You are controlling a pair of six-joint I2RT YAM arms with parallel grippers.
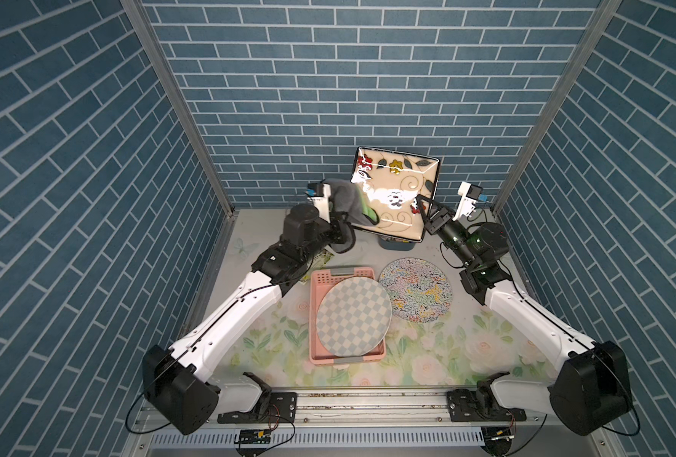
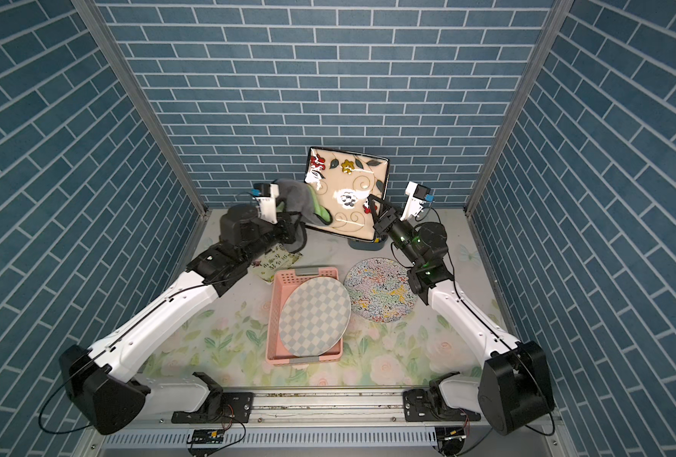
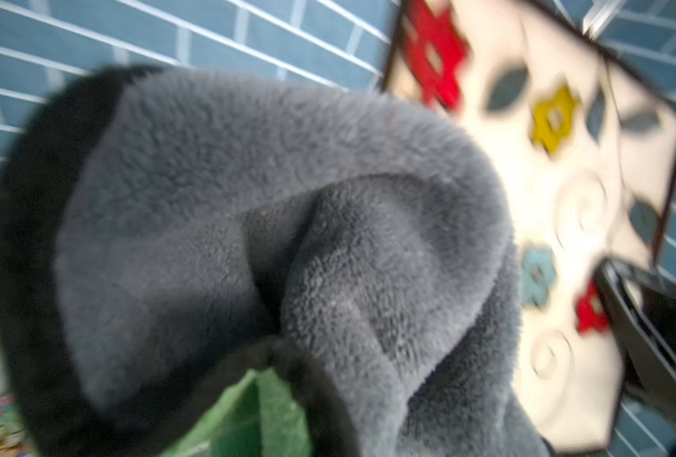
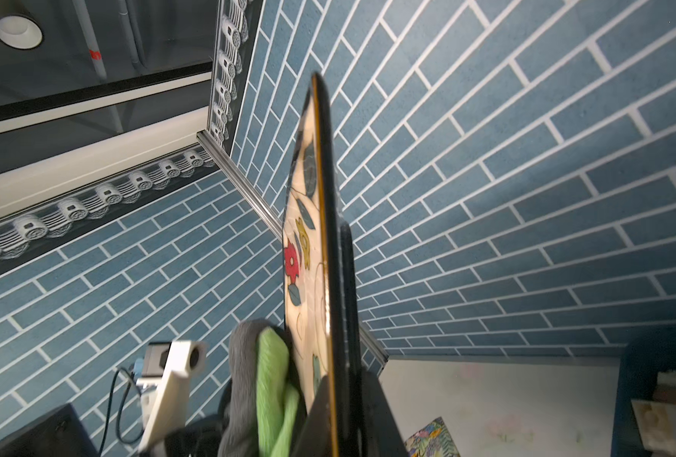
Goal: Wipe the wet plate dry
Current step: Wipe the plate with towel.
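A square flowered plate (image 1: 397, 174) is held upright in the air, beyond the pink basket (image 1: 314, 300). The right fingers (image 1: 420, 205) clamp the plate's edge. The left fingers (image 3: 19, 221) are closed on a grey-green cloth (image 1: 348, 198), which is at the plate's left edge.

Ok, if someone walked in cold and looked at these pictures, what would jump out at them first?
A glossy square floral plate is held up near the back wall, its side edge clamped in the right jaws. The left jaws hold a grey and green cloth at the plate's left edge. Nearer the front, a checkered plate rests in a pink basket, beside a squiggle-patterned plate lying flat on the table.
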